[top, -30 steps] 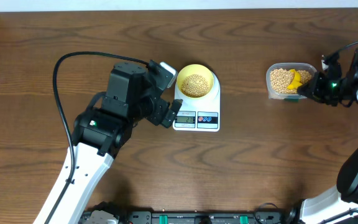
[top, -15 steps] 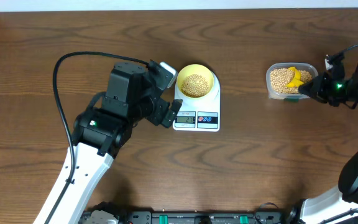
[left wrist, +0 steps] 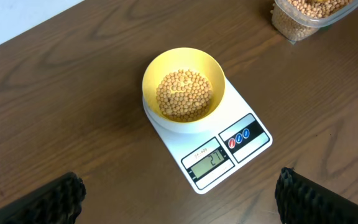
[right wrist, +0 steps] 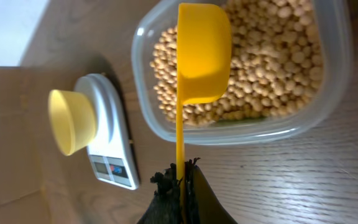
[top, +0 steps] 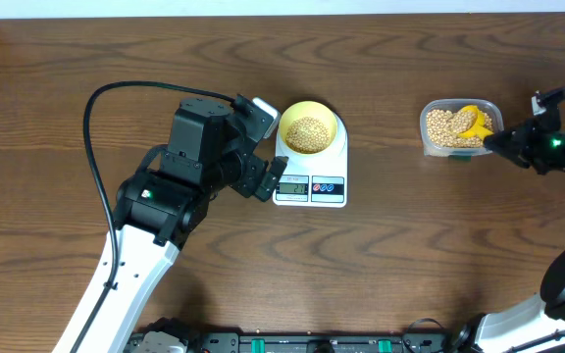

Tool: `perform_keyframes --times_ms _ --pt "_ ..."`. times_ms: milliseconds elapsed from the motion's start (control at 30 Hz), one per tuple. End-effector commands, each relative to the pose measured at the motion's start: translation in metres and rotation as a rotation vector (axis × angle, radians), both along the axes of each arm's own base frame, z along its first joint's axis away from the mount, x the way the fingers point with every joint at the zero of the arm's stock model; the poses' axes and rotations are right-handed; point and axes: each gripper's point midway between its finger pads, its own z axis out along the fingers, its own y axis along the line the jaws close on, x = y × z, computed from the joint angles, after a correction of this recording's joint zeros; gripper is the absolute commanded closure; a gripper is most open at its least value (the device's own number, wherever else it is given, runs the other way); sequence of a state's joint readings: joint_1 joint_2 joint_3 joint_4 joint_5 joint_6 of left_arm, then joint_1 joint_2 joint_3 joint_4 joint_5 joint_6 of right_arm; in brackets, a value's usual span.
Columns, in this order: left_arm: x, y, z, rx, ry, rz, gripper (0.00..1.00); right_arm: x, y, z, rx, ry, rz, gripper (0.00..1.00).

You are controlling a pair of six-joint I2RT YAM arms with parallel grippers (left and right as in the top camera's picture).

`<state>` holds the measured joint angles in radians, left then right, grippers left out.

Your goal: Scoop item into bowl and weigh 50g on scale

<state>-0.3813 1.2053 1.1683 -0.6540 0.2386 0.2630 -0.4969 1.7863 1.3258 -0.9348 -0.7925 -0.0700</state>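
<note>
I count one brown wooden bench (top: 381,275), two arms, one white digital scale (top: 328,187), one clear plastic tub (top: 425,129), one pale yellow bowl (top: 334,118), one yellow scoop (top: 471,120), and soybeans past counting in two heaps. The scale sits mid-bench, nearer the rear edge, with the bowl on its platform. My left claw (top: 263,152) hangs released, fingers spread wide, just beside the scale's left edge and touching nothing. The tub stands toward the rear right corner, well apart from the scale. My right claw (top: 506,143) is clenched on the scoop's thin handle at the tub's right rim, the cup over the tub's beans (top: 442,126). The bowl's beans (top: 309,133) are small, round and tan, piled in its middle.
</note>
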Motion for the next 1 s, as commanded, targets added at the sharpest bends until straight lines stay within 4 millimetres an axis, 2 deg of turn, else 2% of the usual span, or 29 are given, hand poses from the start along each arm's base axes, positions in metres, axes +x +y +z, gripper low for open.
perform_keyframes --times_ms 0,167,567,967 --pt "-0.001 0.000 -0.003 -0.003 0.009 -0.010 0.00 0.001 0.007 0.014 0.092 -0.076 0.027 0.99" --pt "-0.001 0.000 -0.003 -0.003 0.009 -0.010 0.00 0.000 0.005 0.016 0.110 -0.082 0.021 0.99" --pt "-0.001 0.000 -0.003 -0.003 0.009 -0.010 0.00 -0.006 0.015 0.029 0.187 -0.135 0.066 0.99" --pt "-0.001 0.000 -0.003 -0.003 0.009 -0.010 0.00 -0.002 0.028 0.053 0.316 -0.221 0.088 0.99"
